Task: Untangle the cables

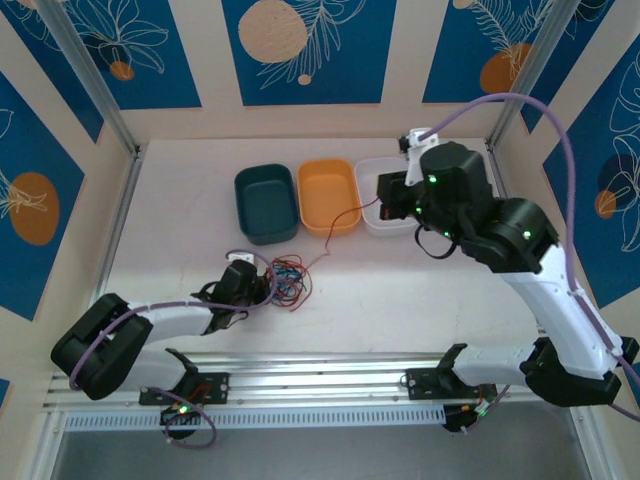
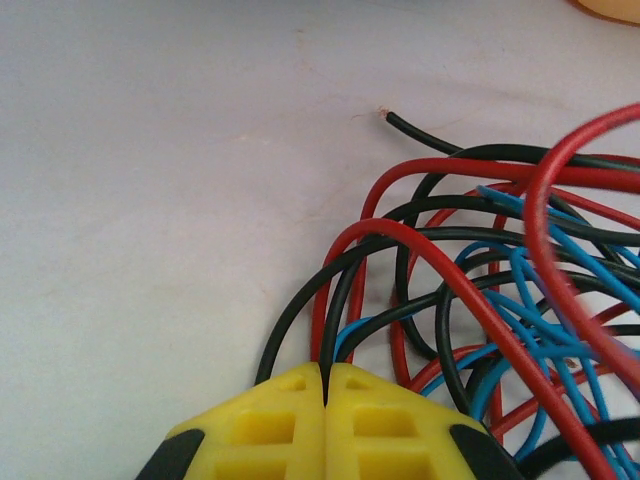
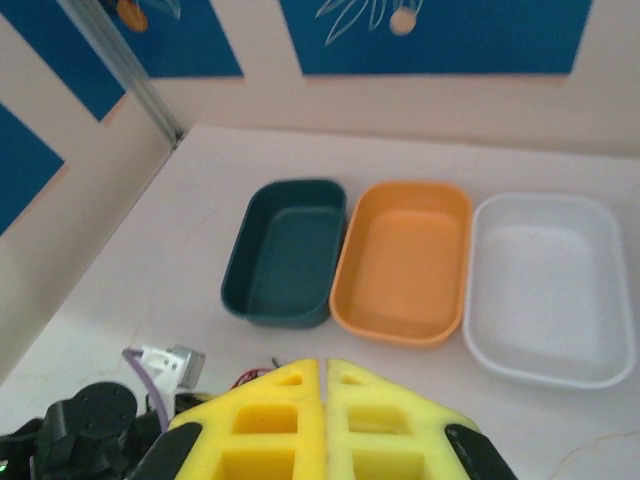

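Aluminium rail (image 1: 320, 375) runs along the near edge in the top view, with both arm bases on it. On the white table (image 1: 180, 220) the left gripper (image 1: 252, 285) lies low, touching a loose tangle of thin red, black and blue cables (image 1: 287, 280). One red strand goes from the tangle up over the orange oval plastic bin (image 1: 328, 195) to the right gripper. This bin stands between a dark teal plastic bin (image 1: 266, 203) and a white plastic bin (image 1: 366, 215). The right gripper (image 1: 395, 200) hangs over the white one.

From the left wrist, the yellow fingers of the left gripper (image 2: 327, 375) are pressed together. Black, red and blue cables (image 2: 480, 260) run down to their tips; I cannot tell if a strand is pinched. One bare black end (image 2: 392, 118) lies on the table (image 2: 150, 200).

From the right wrist, the right gripper (image 3: 324, 368) has its yellow fingers together, holding the red strand. Beyond stand the teal bin (image 3: 285, 250), orange bin (image 3: 405, 260) and white bin (image 3: 550, 290), side by side.
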